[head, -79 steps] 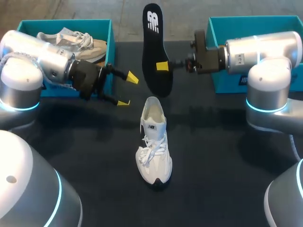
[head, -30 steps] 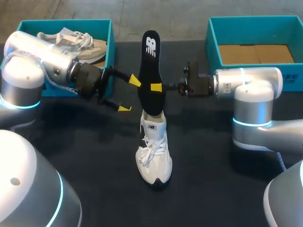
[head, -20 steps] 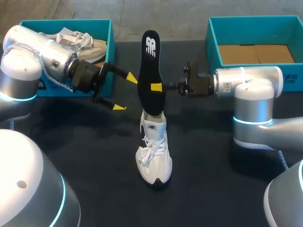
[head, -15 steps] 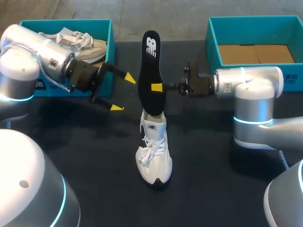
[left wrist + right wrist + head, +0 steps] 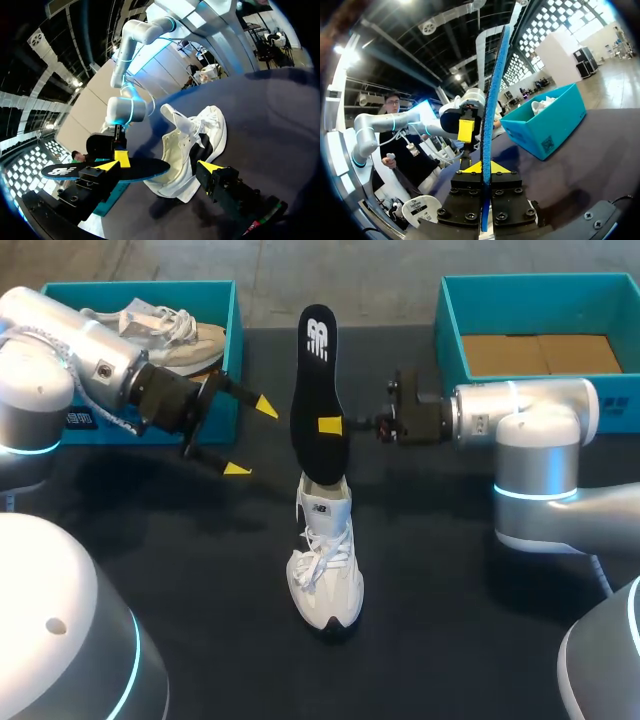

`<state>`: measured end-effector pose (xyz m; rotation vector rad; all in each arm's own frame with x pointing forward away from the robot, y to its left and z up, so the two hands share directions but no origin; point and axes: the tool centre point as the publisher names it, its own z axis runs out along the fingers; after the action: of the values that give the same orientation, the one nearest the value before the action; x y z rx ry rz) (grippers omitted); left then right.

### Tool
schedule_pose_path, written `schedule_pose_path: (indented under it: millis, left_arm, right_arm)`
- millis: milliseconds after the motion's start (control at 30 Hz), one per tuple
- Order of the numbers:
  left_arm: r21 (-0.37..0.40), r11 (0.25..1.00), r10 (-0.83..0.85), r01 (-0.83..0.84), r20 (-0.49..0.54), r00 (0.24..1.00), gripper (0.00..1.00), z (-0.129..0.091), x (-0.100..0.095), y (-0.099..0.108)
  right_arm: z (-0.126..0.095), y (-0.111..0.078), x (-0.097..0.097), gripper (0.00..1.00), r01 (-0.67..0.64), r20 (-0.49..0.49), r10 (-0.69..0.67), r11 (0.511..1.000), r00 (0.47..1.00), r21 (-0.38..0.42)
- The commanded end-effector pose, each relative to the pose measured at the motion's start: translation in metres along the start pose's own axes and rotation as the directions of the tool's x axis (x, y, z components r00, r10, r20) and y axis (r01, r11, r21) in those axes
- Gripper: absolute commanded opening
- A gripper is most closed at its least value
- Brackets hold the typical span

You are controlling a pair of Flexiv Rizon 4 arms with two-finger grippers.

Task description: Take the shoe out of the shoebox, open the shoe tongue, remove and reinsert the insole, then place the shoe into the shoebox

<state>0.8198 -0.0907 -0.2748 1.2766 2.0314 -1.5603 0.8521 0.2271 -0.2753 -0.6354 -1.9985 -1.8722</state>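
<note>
Black insole (image 5: 318, 390) stands nearly upright above the table (image 5: 450, 640), white logo on the heel end at the top, blue underside showing edge-on in the right wrist view. Its lower end sits at the heel opening of the white sneaker (image 5: 326, 565). Can't tell if it's inside the shoe or just touching the collar.

Sneaker lies on its sole mid-table, toe toward the camera, laces loose, tongue area open, cream lining visible in the left wrist view.

Right gripper (image 5: 485, 167) is clamped on the insole at mid-length, a yellow tip on each face. In the head view only one tip shows; the other is hidden behind the insole.

Left gripper (image 5: 251, 438) hangs just beside the insole on its left, fingers spread wide, holding nothing.

Left shoebox (image 5: 150, 288), teal, holds a second shoe (image 5: 175, 335), beige and white, partly covered by the left arm. Right shoebox (image 5: 450, 330), teal, shows a bare cardboard floor; its near wall is blocked by the right arm.
</note>
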Motion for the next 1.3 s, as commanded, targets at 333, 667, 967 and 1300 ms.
schedule_pose_path:
  millis: [333, 667, 967, 1300]
  left_arm:
    - [-0.004, 1.0, 0.018, -0.018, 0.0, 1.0, 1.0, 0.001, -0.003, -0.002]
    - [-0.001, 1.0, 0.016, -0.016, 0.017, 1.0, 1.0, 0.001, -0.003, -0.002]
    - [0.0, 1.0, 0.013, -0.013, 0.013, 1.0, 1.0, 0.006, -0.002, 0.0]
    - [-0.021, 1.0, 0.008, -0.008, -0.003, 1.0, 1.0, 0.007, 0.0, 0.007]
  right_arm:
    - [0.001, -0.005, -0.003, 0.0, 0.023, -0.01, -0.023, 1.0, 1.0, 0.006]
    - [0.003, -0.013, -0.006, 0.0, 0.019, -0.019, -0.019, 1.0, 1.0, 0.007]
    - [0.005, -0.019, -0.008, 0.0, 0.016, -0.026, -0.016, 1.0, 1.0, 0.01]
    - [0.009, -0.023, -0.007, 0.0, 0.019, -0.04, -0.018, 1.0, 0.999, 0.014]
